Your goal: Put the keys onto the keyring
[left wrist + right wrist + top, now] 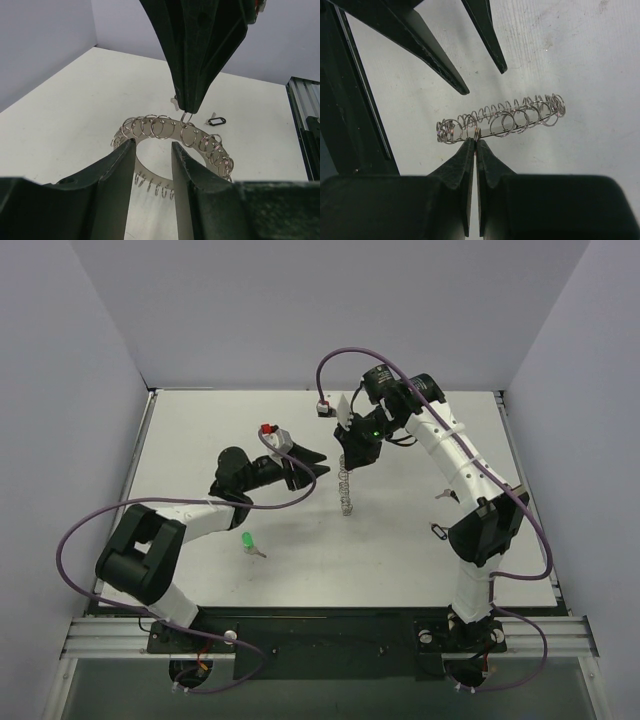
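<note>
- The right tool [476,142] is clenched on one small wire loop at the rim of the keyring [500,120], holding it up on edge
- The left tool [153,145] is released and empty, fingers spread, facing the ring's open centre from just beside it
- From above, the ring shows edge-on, its long line running near to far between both tools; whether its lower rim touches the bench [200,440] I cannot tell
- A green-headed key [248,542] lies well apart on the bench, nearer the left arm
- No brand or writing can be read
</note>
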You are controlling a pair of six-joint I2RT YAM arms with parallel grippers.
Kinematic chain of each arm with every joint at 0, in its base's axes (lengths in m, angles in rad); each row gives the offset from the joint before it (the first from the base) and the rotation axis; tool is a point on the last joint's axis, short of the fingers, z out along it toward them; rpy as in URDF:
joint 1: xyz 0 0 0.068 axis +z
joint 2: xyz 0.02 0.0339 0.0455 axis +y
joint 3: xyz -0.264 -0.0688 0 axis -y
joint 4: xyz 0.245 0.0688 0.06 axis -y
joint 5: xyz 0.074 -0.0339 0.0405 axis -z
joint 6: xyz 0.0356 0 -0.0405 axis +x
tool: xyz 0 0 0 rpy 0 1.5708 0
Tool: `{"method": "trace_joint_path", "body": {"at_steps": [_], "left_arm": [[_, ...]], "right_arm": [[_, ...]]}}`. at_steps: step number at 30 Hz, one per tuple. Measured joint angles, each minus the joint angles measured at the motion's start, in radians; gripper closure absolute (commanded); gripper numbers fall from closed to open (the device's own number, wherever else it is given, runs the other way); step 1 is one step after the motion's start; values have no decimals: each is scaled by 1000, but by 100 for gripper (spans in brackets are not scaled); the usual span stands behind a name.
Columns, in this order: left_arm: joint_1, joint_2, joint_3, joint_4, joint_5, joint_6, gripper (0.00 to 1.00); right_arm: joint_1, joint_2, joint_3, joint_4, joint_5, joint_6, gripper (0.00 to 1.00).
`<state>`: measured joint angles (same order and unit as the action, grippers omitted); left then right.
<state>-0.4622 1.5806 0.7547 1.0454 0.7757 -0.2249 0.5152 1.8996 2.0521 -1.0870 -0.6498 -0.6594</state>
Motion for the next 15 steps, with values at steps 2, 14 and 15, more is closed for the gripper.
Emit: {"method": "trace_joint_path", "body": {"at_steps": [2,14,15], "left_arm": [[-5,20,0,2,7,13,57],[-52,56,19,-15,18,124,55],[-53,56,19,-15,18,127,54]], "right_arm": [[2,-2,0,0,-5,-1,100],[3,-10,-4,-5,-16,-1,100],[3,-10,-4,-5,-19,-1,100]]}}
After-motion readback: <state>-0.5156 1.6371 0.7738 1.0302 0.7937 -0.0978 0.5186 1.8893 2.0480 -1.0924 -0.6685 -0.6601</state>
